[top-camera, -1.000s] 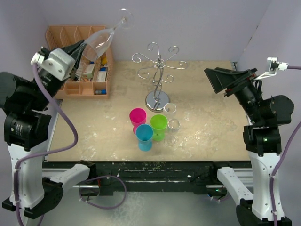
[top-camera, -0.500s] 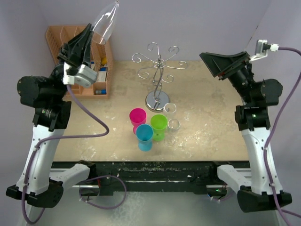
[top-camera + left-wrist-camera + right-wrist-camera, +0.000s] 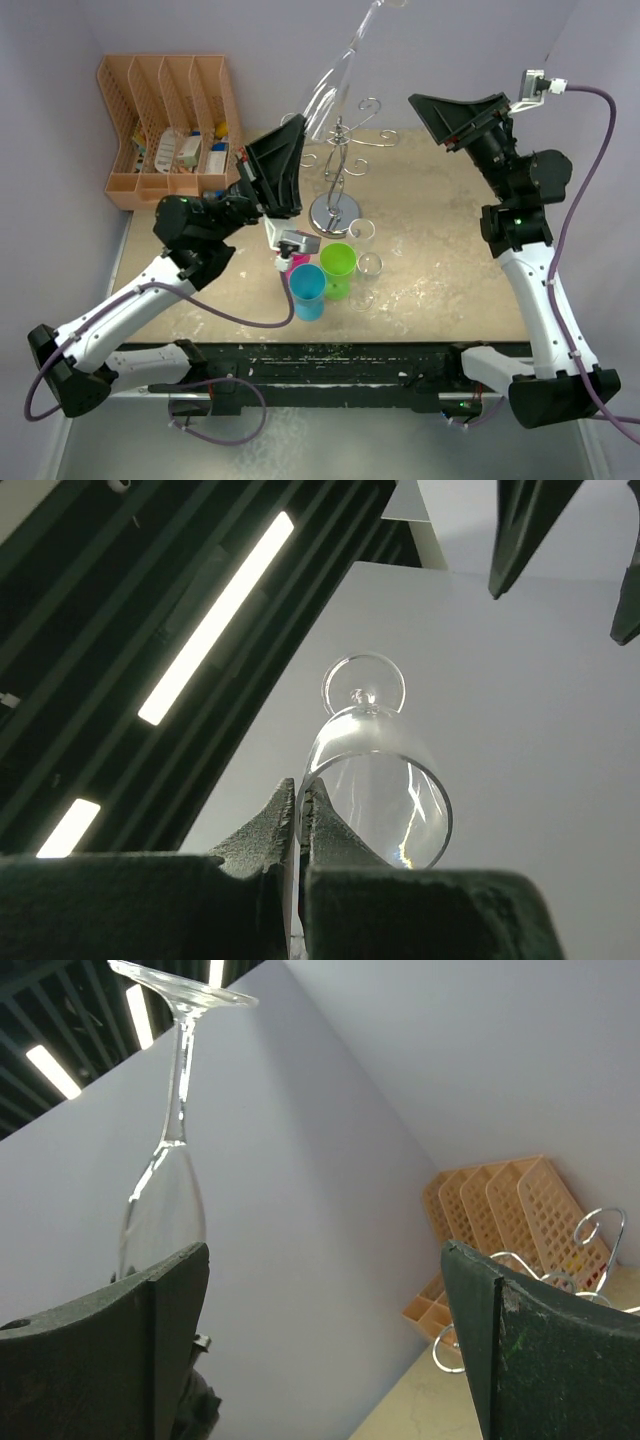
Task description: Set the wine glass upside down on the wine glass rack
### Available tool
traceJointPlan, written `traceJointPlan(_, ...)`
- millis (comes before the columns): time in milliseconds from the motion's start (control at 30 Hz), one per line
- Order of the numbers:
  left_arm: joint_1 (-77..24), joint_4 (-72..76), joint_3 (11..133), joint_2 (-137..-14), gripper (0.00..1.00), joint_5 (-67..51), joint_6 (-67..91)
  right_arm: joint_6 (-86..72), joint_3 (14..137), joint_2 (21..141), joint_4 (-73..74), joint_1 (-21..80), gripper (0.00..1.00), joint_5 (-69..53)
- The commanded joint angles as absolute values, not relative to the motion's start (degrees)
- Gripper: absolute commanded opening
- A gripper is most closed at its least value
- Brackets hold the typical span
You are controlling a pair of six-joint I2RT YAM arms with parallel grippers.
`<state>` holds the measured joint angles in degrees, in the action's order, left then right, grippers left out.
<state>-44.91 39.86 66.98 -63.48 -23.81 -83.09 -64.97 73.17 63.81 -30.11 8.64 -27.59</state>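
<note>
**Operator:** Entry one. How does the glass look?

**Observer:** The wine glass (image 3: 330, 95) is clear, with a tall narrow bowl, a thin stem and a round foot. You have it inverted: foot uppermost, mouth down.

**Operator:** Where is it, and what has it?

**Observer:** Your left gripper (image 3: 302, 128) is clamped on the bowl's rim, fingers (image 3: 258, 832) pinched on the glass wall. The glass is up in the air, over the far left arms of the wine glass rack (image 3: 338, 175) in the top view. It does not touch the wire. Your right gripper (image 3: 432, 118) is at the rack's right, jaws spread wide.

**Operator:** Containers?

**Observer:** The orange organiser (image 3: 165, 110) at far left has small boxes and bottles in its near slots. The green cup (image 3: 338, 262) and blue cup (image 3: 307, 292) stand mouth-up near the rack's base. The pink cup (image 3: 285, 264) is mostly hidden. Two clear glasses (image 3: 362, 233) stand just right of them.
</note>
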Motion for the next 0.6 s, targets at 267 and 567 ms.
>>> traceJointPlan(267,-52.3,55.0,65.9,-70.7,0.0,-18.9,-99.9,-70.3,69.4,61.3,-48.9,9.3,0.77,-20.0)
traceJointPlan(567,-53.5,55.5,66.0,-74.1,0.0,-20.1,-100.5,-75.5,74.2,69.1,-59.0,9.5,0.71,-23.1)
